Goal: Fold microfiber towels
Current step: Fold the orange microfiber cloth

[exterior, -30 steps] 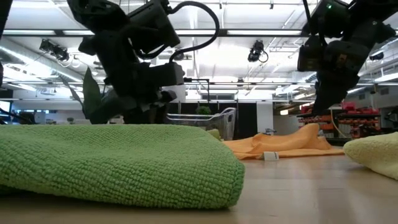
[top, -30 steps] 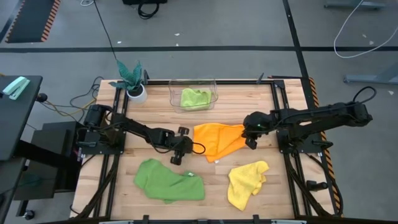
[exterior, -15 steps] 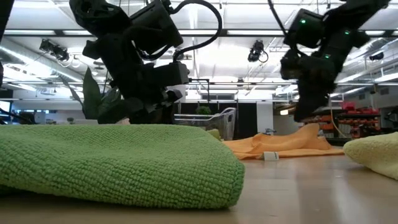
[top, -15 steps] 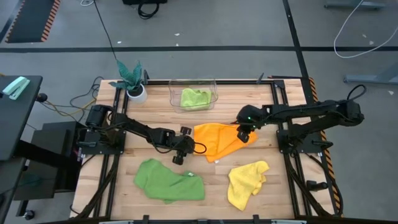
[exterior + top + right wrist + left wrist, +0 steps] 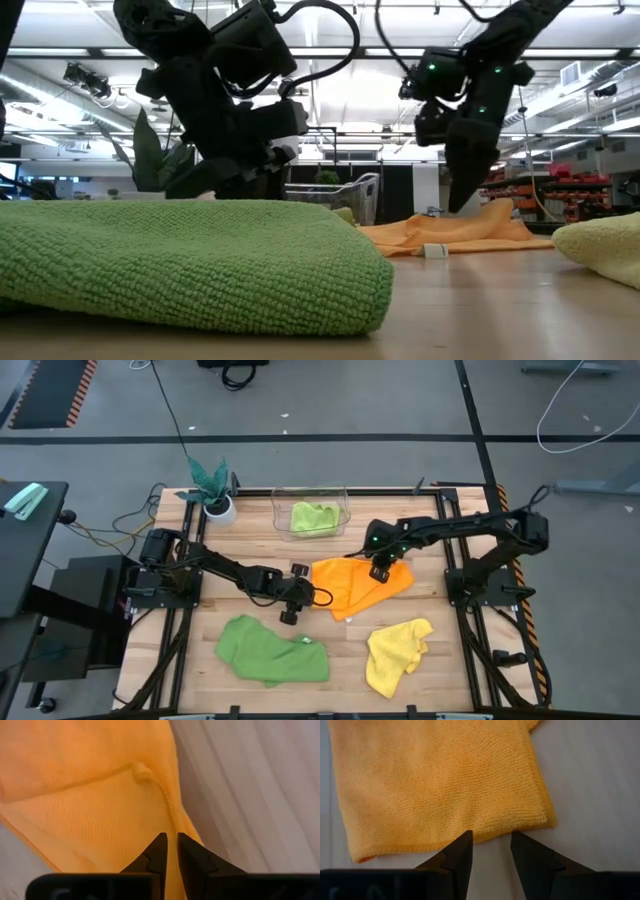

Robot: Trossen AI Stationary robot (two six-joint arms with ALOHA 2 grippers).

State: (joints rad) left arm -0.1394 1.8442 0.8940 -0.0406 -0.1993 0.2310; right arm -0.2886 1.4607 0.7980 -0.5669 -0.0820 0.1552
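Hovering at near-left edge of orange towel (image 5: 352, 584), your left gripper (image 5: 291, 600) has fingers parted, nothing between; towel edge lies just ahead of tips. Your right gripper (image 5: 381, 571) sits above same towel's far-right part, fingers (image 5: 157, 851) narrowly apart, cloth directly below, not pinched as far as you can see. Dark green towel (image 5: 268, 651) lies near left gripper, toward table front. Yellow towel (image 5: 396, 654) lies crumpled in front of right gripper. Lime towel (image 5: 313, 518) sits inside clear bin (image 5: 279, 510), behind both.

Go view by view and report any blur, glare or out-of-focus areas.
High view: even light, sharp. Low view: the near dark green microfiber towel fills the foreground, ceiling lights glare behind. Left wrist view: orange microfiber towel crisp. Right wrist view: it is soft, too close.
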